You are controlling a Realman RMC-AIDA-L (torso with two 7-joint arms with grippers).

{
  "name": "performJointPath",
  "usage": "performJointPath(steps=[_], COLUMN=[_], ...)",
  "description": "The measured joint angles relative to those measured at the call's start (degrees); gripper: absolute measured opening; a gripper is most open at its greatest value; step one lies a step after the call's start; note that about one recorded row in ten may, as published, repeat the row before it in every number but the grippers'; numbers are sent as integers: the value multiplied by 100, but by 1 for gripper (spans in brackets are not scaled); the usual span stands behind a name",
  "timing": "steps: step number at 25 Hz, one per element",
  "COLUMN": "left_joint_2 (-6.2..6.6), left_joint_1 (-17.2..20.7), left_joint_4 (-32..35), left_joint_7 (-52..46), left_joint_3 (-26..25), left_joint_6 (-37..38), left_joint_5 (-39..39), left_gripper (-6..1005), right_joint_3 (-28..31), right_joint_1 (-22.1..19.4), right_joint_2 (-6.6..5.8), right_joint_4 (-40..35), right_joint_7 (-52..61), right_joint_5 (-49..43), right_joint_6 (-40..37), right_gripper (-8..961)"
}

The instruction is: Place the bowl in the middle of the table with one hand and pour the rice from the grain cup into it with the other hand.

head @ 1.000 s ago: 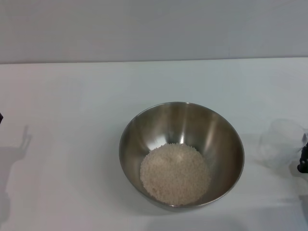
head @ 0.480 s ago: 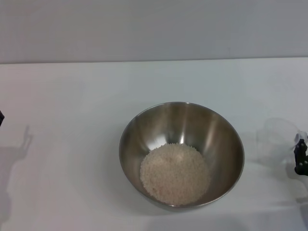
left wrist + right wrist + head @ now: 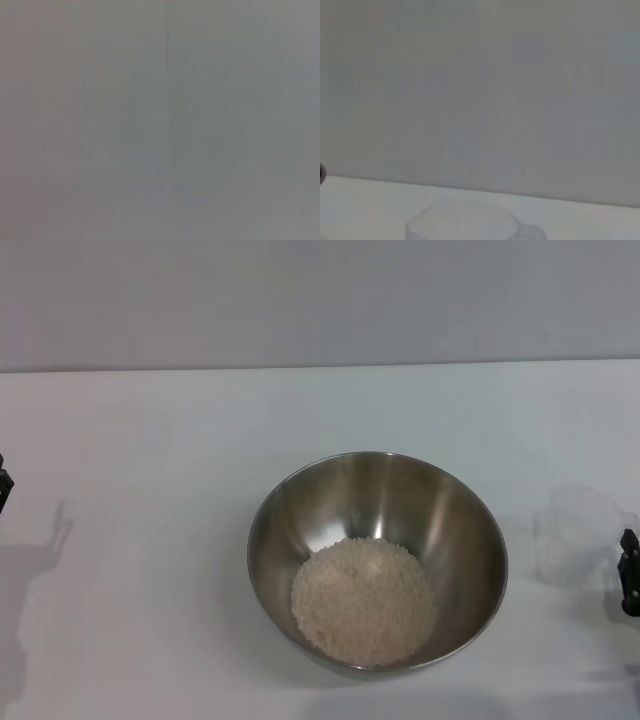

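Since a second ago, my right end effector (image 3: pixel 630 585) has drawn back toward the table's right edge, apart from the cup (image 3: pixel 580 532), which stands upright and looks empty. I cannot tell how its fingers are set. Nearest me, the rice (image 3: pixel 364 600) lies heaped in the bowl (image 3: pixel 290 510) at mid-table (image 3: pixel 150 460): I judge both steps done. My left end effector (image 3: pixel 4 485) barely shows at the left edge, finger state unclear. Beyond the bowl the table lies bare to the wall.

No readable text, labels, numbers, or signs anywhere
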Motion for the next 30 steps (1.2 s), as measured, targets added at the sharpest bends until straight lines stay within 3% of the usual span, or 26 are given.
performJointPath(steps=[11, 20, 25, 30], left_joint_2=[0, 0, 0, 0], left_joint_1=[-3, -7, -18, -38], left_joint_4=[0, -5, 5, 30], left_joint_7=[0, 0, 0, 0], left_joint_3=[1, 1, 1, 1], left_joint_6=[0, 0, 0, 0], left_joint_5=[8, 8, 4, -7], left_gripper=[842, 842, 842, 842], right_joint_3=[-58, -353, -50, 419], right_joint_1=[-125, -614, -925, -1105], right_joint_2=[-1, 6, 6, -4], right_joint_4=[18, 131, 51, 7], right_joint_7=[-1, -54, -18, 270], right_joint_5=[-1, 2, 313, 1219], right_joint_6=[-3, -697, -1124, -1656], right_gripper=[303, 302, 302, 310])
